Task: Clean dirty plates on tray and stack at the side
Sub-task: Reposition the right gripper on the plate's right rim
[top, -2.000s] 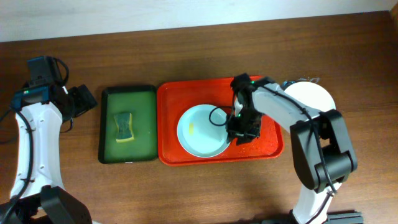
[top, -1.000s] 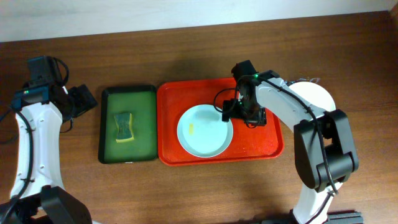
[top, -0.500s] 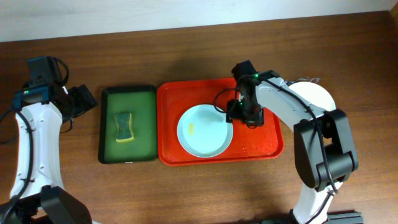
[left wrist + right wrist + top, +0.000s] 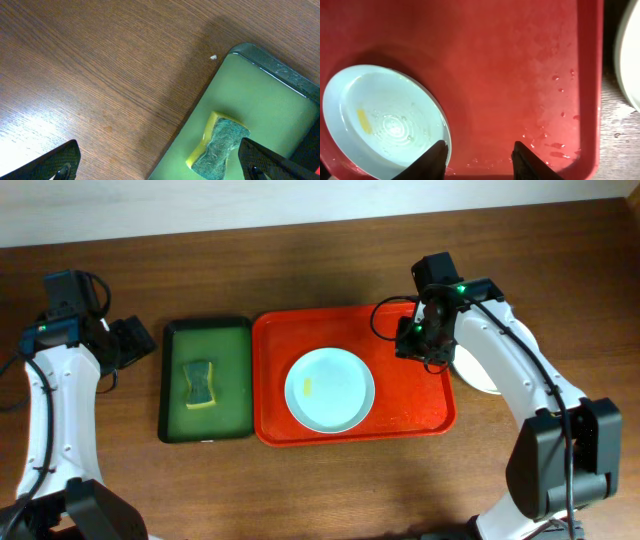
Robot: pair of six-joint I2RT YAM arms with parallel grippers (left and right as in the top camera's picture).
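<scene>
On the red tray lies one pale plate with a small yellow smear left of its middle. My right gripper hovers over the tray's far right part, to the right of that plate. In the right wrist view its jaws stand apart over bare wet tray, and the right gripper holds nothing. The plate lies just left of the left fingertip. My left gripper waits open over the table, left of the green tray; the left gripper is empty.
A dark green tray left of the red one holds a yellow-green sponge, also seen as the sponge in the left wrist view. A white plate rests on the table right of the red tray, partly under my right arm.
My right gripper has drawn away from the plate's right rim, toward the tray's far right, and its jaws have widened. The plate and the left arm have stayed put.
</scene>
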